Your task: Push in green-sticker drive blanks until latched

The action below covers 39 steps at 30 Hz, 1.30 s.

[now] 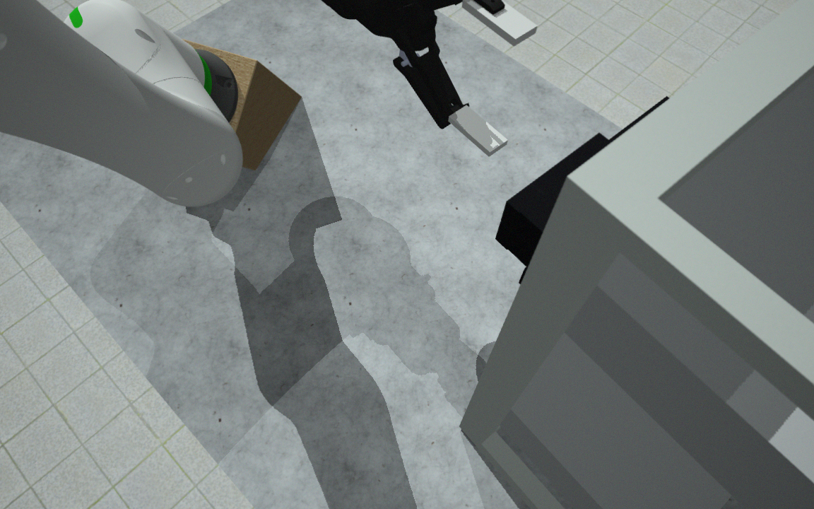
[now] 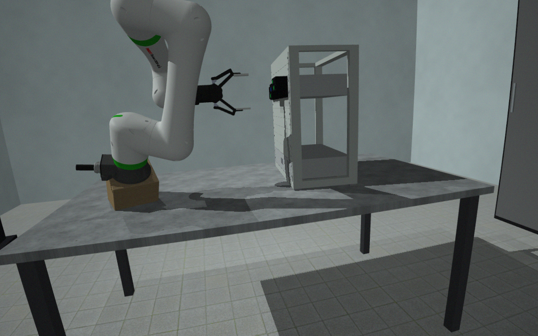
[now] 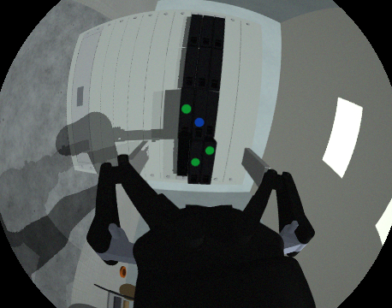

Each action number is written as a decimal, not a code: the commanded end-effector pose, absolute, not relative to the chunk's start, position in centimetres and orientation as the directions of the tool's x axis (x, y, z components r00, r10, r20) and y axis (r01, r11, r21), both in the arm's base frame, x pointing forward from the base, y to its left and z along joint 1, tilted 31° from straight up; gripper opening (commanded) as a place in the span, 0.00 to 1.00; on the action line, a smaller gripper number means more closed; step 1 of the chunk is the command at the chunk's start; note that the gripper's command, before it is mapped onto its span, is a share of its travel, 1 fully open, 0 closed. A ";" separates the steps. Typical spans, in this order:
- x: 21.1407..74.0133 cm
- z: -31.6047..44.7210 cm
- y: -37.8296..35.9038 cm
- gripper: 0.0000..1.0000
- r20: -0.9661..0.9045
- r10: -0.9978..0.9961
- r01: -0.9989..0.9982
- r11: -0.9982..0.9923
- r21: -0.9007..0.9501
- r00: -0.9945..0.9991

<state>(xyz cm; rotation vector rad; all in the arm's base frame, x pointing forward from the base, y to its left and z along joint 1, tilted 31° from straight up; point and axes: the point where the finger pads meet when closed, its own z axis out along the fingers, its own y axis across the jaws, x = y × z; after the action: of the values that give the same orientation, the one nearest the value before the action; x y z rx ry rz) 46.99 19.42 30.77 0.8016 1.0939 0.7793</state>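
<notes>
The pale grey rack point(image 1: 644, 158) point(image 2: 352, 125) point(image 3: 247, 107) stands upright on the table. Black drive blanks point(image 1: 521, 221) point(image 2: 280, 87) point(image 3: 206, 64) fill a band high on its front. In the wrist view, green stickers show on a left-column blank point(image 3: 186, 109), a lower right-column blank point(image 3: 210, 151) and a lower middle-column blank point(image 3: 195, 162). A blue sticker point(image 3: 198, 122) is on a middle-column blank. Some blanks stick out from the front; how far each does is unclear. My gripper point(image 1: 511, 88) point(image 2: 249, 92) point(image 3: 197, 152) is open and empty, short of the blanks, touching nothing.
The arm point(image 2: 179, 92) stands on a wooden block point(image 1: 270, 114) point(image 2: 133, 196) on the grey table point(image 2: 204, 227). White panels with screws point(image 3: 136, 77) cover the rest of the rack's front. Arm shadows fall on the table and rack front. A dark cabinet point(image 2: 534, 125) stands beyond the table.
</notes>
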 end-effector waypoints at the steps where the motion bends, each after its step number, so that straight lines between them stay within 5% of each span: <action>1: 48.8 31.0 19.3 1.00 -0.445 0.855 -0.143 0.492 0.859 0.267; 13: 52.9 31.5 18.9 1.00 -0.445 0.855 -0.143 0.492 0.859 0.267; 39: 53.0 31.5 18.9 1.00 -0.445 0.855 -0.143 0.492 0.859 0.267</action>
<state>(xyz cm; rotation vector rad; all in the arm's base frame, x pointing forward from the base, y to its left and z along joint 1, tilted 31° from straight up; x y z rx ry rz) 53.04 18.91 31.46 0.8021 1.0939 0.7800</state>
